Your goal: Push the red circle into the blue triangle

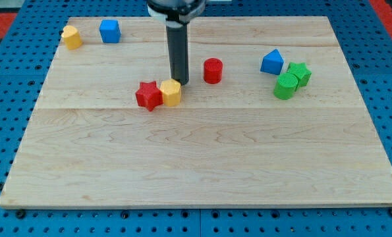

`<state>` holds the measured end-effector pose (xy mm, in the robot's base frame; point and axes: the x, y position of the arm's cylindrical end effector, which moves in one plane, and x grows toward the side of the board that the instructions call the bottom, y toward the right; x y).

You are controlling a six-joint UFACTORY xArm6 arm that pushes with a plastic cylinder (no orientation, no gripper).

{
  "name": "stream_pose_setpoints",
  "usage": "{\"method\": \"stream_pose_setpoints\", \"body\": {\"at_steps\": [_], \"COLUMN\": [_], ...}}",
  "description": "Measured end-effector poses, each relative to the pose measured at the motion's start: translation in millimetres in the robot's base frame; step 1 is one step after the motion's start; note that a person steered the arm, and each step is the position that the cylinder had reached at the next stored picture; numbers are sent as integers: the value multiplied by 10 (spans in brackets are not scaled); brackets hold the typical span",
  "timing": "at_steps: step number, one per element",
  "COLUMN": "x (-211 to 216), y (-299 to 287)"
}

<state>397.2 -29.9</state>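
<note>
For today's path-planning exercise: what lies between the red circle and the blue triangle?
Nothing: in the camera view only bare board separates the red circle from the blue triangle.

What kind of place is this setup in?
Probably a robotics lab bench: a wooden board lies on a blue perforated table, small blocks like the red circle and blue triangle are scattered, and my tip touches down.

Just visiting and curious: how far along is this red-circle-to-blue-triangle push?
Done: nothing obvious; the red circle sits well apart from the blue triangle. In hand: my tip is left of the circle, beside the yellow block. Left: the whole push rightward.
</note>
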Motion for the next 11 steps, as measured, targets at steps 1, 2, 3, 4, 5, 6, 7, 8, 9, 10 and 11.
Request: {"method": "stream_pose_setpoints", "body": {"at_steps": [1,2,3,4,5,6,7,8,9,10,11], "x": [374,761,895,205,74,-232,-531,-531,-161,813,995], "y": [44,521,232,-46,83,385,276,625,1159,893,95]}}
